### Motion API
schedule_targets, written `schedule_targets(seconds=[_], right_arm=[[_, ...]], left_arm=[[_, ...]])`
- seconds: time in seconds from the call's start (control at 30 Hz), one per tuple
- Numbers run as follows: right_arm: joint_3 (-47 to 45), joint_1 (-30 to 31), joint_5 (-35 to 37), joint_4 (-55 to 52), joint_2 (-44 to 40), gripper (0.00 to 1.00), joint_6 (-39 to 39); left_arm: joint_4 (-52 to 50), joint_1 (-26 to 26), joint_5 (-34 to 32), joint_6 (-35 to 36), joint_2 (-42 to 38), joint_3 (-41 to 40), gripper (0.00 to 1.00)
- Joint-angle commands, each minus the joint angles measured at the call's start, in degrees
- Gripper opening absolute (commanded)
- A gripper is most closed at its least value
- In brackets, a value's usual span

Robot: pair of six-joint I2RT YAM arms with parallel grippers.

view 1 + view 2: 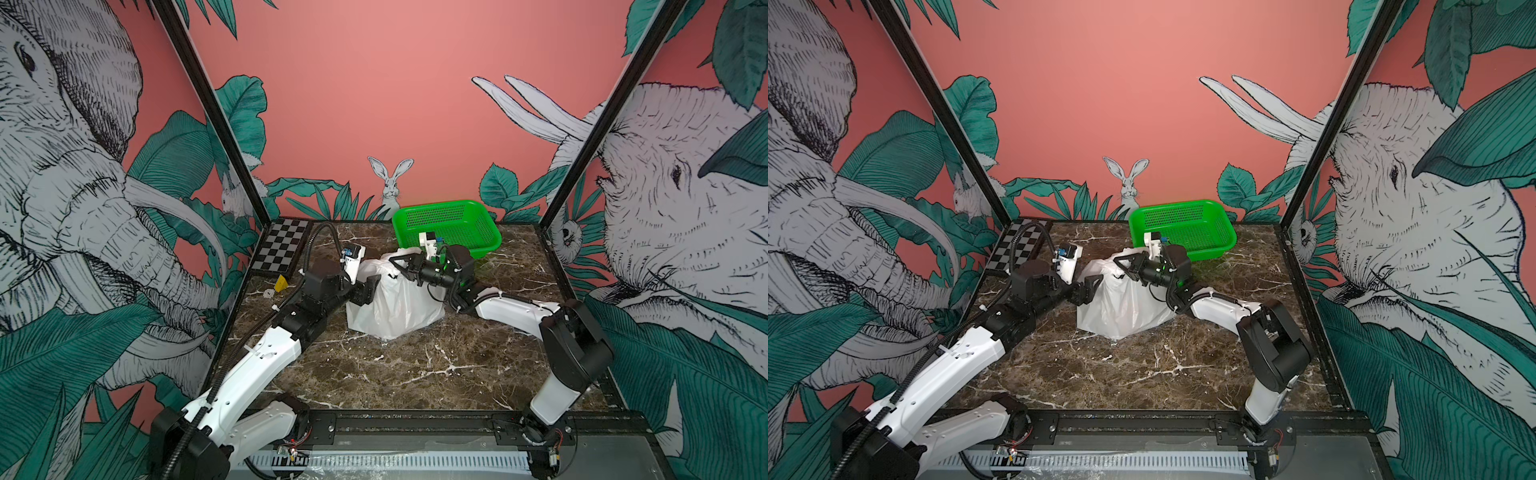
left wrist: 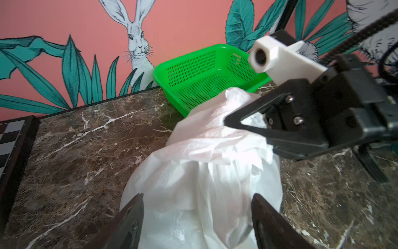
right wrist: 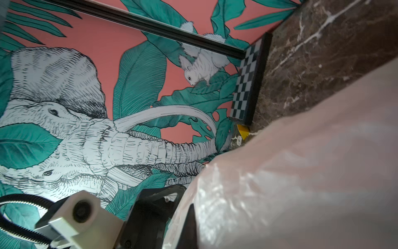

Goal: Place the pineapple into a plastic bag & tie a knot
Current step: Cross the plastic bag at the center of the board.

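While I watch both top views, the bag [image 1: 395, 303] stands near the middle of the table [image 1: 415, 365], bulging, with its crumpled top rising just in front of the basket [image 1: 453, 220]. I cannot tell whether bag and basket touch. What fills the bag is hidden by the white plastic, and I cannot pick out the handles in the bunched folds at the top.

My left gripper [image 1: 371, 291] sits high against the bag's left flank. In the left wrist view its jaws are spread wide, and the two fingers [image 2: 129, 222] frame the bag's [image 2: 193, 183] bulk without clamping it.

My right gripper [image 1: 393, 260] reaches across from the right side to the top of the bag. From the left wrist view, the right gripper [image 2: 226, 122] has its jaws closed tip to tip, right at the upper fold. I cannot tell whether a layer of plastic is pinched between them. In the right wrist view the bag [image 3: 301, 172] fills the lower right of the frame, blurred and very close to the lens.

A checkerboard [image 1: 284, 245] lies at the far left corner of the table, well apart from the bag.
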Motion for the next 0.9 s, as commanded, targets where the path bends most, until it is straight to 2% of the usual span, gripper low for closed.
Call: schedule_targets(seconds=[0.0, 0.2, 0.3, 0.47, 0.57, 0.73, 0.87], right_arm=[[3.80, -0.05, -4.82, 12.08, 1.89, 0.00, -1.10], [4.32, -0.39, -6.82, 7.05, 0.95, 0.00, -4.46], [3.08, -0.57, -7.19, 5.73, 0.51, 0.00, -5.59], [1.65, -0.90, -7.05, 3.66, 0.16, 0.00, -7.14], [0.96, -1.18, -6.98, 3.29, 0.16, 0.00, -7.16], [-0.09, -1.87, -6.98, 3.06, -0.15, 0.00, -7.01], [-0.52, -2.33, -7.40, 2.59, -0.65, 0.00, -6.88]], left_arm=[[3.80, 1.62, -3.21, -1.42, 1.56, 3.64, 0.80], [9.27, 5.83, 1.08, -4.57, 4.34, 5.79, 0.80], [11.21, 7.52, 7.49, -4.97, 4.80, 6.53, 0.81], [5.98, 7.72, 20.87, -3.21, 7.20, 10.15, 0.81], [4.34, 7.68, 27.50, -3.10, 7.42, 9.29, 0.81], [1.73, 7.69, 35.00, -2.19, 7.16, 6.97, 0.81], [-1.25, 7.66, 36.50, -0.09, 7.67, 6.47, 0.83]])
